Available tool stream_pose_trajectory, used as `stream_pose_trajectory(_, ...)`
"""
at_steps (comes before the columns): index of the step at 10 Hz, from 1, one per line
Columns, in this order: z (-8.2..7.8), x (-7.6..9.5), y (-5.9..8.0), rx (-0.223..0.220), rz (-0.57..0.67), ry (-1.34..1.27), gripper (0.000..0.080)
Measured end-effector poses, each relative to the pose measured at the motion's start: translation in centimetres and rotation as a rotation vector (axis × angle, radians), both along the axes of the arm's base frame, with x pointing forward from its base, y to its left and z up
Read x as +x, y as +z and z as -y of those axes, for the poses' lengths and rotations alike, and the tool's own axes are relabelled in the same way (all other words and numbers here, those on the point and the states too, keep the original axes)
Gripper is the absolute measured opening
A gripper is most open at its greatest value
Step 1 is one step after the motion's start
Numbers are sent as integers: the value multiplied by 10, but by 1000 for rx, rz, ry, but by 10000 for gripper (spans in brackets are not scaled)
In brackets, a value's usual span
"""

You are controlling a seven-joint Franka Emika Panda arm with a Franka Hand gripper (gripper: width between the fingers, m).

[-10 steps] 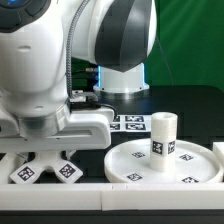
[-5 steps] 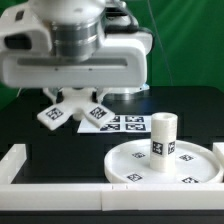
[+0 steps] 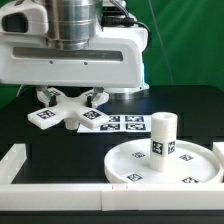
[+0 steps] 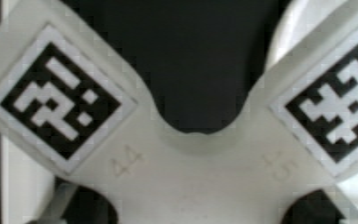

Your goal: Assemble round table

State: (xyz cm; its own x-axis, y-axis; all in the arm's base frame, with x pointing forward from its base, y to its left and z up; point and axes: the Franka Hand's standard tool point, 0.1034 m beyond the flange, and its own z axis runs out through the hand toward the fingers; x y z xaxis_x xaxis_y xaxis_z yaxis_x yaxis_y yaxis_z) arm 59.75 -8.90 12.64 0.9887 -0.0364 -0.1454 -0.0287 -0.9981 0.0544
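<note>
Exterior view's got the gripper [image 3: 68, 97] up off the table, jaws closed on the X-shaped cross base [image 3: 66, 114], which hangs over the black table [image 3: 40, 135]. Over to the exterior view's right, the post [image 3: 162, 134] stands upright on the round disc [image 3: 140, 164]. Wrist view is just the base's tagged arms [image 4: 51, 95].

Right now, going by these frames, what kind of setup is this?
Probably a lab robot-assembly bench: a black tabletop framed by white border rails, a green backdrop, and white tagged parts, the cross base in the gripper, the post upright on the round disc.
</note>
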Motion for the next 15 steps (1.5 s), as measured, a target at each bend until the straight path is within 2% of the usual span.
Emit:
stream_pose_trajectory(1, -26, -9, 10, 14, 70, -7, 442)
stream_pose_trajectory(2, -41, -14, 17, 26, 148, -10, 442)
stream_pose_trajectory(3, -49, -12, 20, 20, 233, 2, 442)
stream_pose_trajectory(4, -45, -13, 16, 8, 282, 9, 442)
stream_pose_trajectory(7, -48, -17, 14, 13, 246, -6, 442)
stream_pose_trajectory(8, -69, -25, 17, 7, 203, -73, 442)
stream_pose_trajectory(9, -96, -29, 22, 20, 208, -103, 442)
stream_pose_trajectory(10, -121, -35, 20, 28, 214, -115, 442)
stream_pose_trajectory(11, -138, -39, 14, 26, 214, -124, 442)
stream_pose_trajectory(12, -142, -39, 10, 24, 216, -112, 442)
stream_pose_trajectory(15, -140, -39, 8, 21, 214, -115, 442)
